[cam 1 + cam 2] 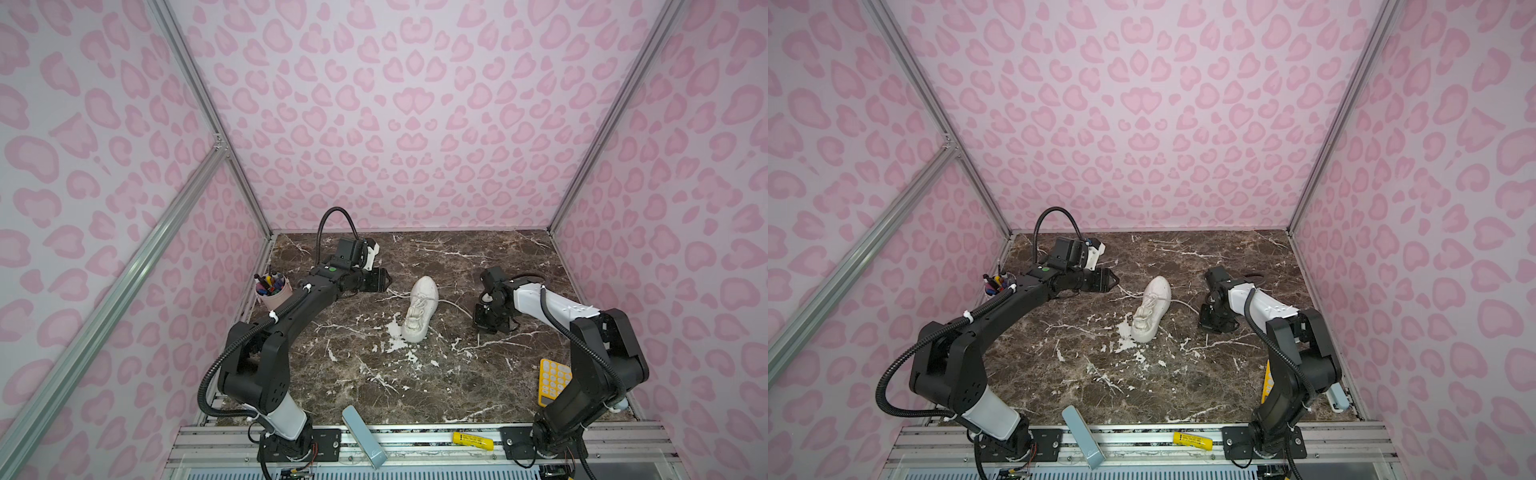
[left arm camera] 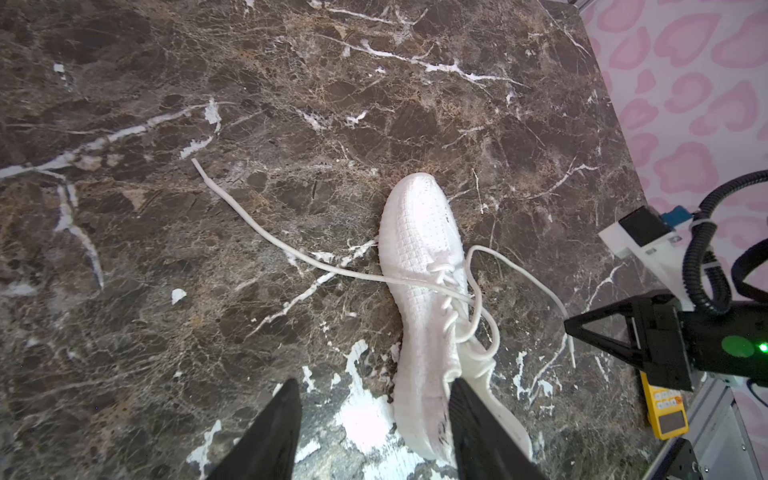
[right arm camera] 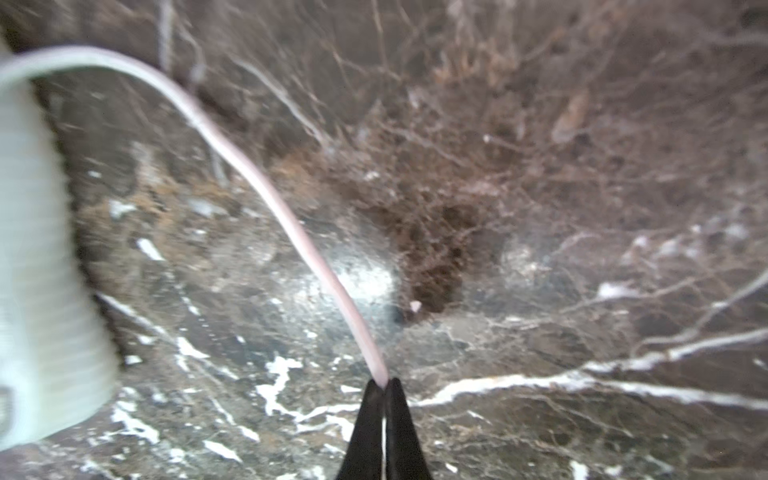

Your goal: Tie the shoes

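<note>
Here, right tool (image 3: 386, 382) tight on lace (image 3: 266, 189) beside white sneaker (image 1: 420, 307).

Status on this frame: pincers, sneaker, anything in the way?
Right pincer shut on one lace; left pincer open, empty. Sneaker upright, other lace loose on the table. Pen cup and calculator sit well off.

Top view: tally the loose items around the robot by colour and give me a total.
White: 1, the sneaker
Yellow: 2, the calculator and the tube
Pink: 1, the pen cup
Light blue: 2, the flat case and a part-hidden piece
Total: 6
</note>
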Robot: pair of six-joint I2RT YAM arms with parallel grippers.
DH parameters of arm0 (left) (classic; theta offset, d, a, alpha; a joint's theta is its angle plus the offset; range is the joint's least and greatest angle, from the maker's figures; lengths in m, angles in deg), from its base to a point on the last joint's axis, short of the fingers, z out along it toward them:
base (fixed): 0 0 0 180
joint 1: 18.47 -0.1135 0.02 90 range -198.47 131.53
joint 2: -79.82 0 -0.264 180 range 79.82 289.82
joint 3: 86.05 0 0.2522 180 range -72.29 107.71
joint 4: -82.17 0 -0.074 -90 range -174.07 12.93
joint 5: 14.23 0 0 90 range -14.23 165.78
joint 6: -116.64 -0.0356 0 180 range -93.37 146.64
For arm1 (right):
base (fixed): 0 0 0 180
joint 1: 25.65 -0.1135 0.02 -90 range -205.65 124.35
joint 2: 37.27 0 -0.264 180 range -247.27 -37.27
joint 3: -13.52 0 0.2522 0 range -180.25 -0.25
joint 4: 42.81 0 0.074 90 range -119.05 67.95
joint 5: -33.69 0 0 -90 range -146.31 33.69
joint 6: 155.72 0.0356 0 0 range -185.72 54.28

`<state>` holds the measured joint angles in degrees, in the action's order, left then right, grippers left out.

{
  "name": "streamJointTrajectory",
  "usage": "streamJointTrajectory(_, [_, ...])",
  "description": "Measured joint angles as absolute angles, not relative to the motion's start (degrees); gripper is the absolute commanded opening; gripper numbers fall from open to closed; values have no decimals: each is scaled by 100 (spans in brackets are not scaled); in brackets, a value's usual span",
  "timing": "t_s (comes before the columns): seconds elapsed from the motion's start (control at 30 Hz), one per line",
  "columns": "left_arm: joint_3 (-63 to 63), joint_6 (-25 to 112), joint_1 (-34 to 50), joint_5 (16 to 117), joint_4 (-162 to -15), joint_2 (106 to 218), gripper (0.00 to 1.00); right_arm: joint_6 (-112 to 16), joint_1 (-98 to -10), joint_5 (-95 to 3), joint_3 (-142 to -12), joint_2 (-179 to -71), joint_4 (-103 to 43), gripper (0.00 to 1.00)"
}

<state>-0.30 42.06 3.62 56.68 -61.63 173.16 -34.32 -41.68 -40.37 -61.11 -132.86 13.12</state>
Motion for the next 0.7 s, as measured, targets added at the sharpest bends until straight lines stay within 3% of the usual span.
streamJointTrajectory(0.37, [-102, 4428, 925, 5515, -6139, 17235, 58, -1823, -4212, -2719, -6331, -13428, -427, 5])
streamJointTrajectory(0.7, [7, 4492, 1085, 5399, -6117, 17443, 57, 607, -4445, -2190, -4941, -13520, -3437, 5])
